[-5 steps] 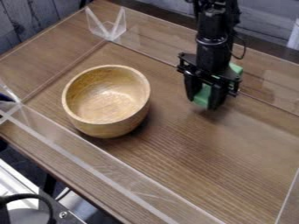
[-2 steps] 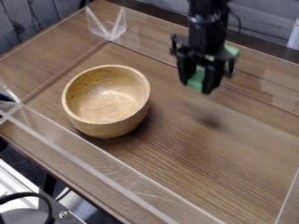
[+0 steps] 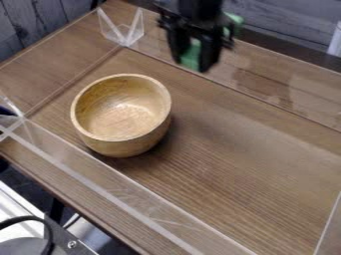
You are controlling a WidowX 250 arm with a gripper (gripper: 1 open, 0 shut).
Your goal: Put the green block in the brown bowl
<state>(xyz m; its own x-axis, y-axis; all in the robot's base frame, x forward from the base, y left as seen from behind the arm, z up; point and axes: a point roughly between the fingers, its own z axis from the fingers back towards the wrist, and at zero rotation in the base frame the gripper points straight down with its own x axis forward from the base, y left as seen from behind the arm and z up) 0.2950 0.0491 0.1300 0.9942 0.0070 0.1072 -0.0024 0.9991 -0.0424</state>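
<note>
The green block (image 3: 217, 38) hangs in the air near the top of the view, clamped between the black fingers of my gripper (image 3: 200, 55), which is shut on it and points straight down. Only slivers of green show between and beside the fingers. The brown bowl (image 3: 122, 116) stands on the wooden table at centre left, round, thick-walled and with nothing inside. The gripper is up and to the right of the bowl, well above the tabletop.
A clear plastic wall (image 3: 80, 179) runs along the table's front and left edges. A folded clear piece (image 3: 127, 30) stands at the back corner. The wooden tabletop (image 3: 253, 149) stretches to the right of the bowl.
The gripper has risen off the table with the green block and moved left, from right of the bowl toward the upper middle of the view. The bowl stayed put.
</note>
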